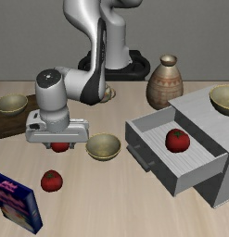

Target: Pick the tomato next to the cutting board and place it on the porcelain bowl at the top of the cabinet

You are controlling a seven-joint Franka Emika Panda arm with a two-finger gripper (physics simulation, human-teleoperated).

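Blue box [19,202]: nearest item, at ext. view's lower left, on the wooden table [107,208].
Loose tomato [52,180]: red, on the tabletop just behind the box, apart from it.
Drawer [195,168]: grey, was pulled open toward ext. view's lower left.
Drawer tomato [178,140]: red w/ green top, sat inside the open drawer.
Tan bowl [104,146]: upright on the table, btwn the gripper and the drawer front, touching neither.
Task tomato [59,146]: red, on or very near the tabletop, directly under the gripper, just beside the cutting board's edge; mostly hidden by the gripper body, only its lower part showed.
Gripper [57,141]: pointed down right over the task tomato; whether it was clamped on it or spread: can't tell, hidden by its own body.
Cutting board [8,127]: dark wood, at ext. view's left edge, flat on the table.
Board bowl [11,105]: tan, sat on the cutting board's far part.
Cabinet [204,120]: grey, ext. view's right, flat top.
Top bowl [222,100]: tan, upright on the cabinet top by the right edge; well apart from the task tomato.
Jug [165,83]: brown, banded, narrow neck, stood on the table behind the cabinet.
Arm [93,42]: white, rose from the far side and bent down toward ext. view's left to the gripper.
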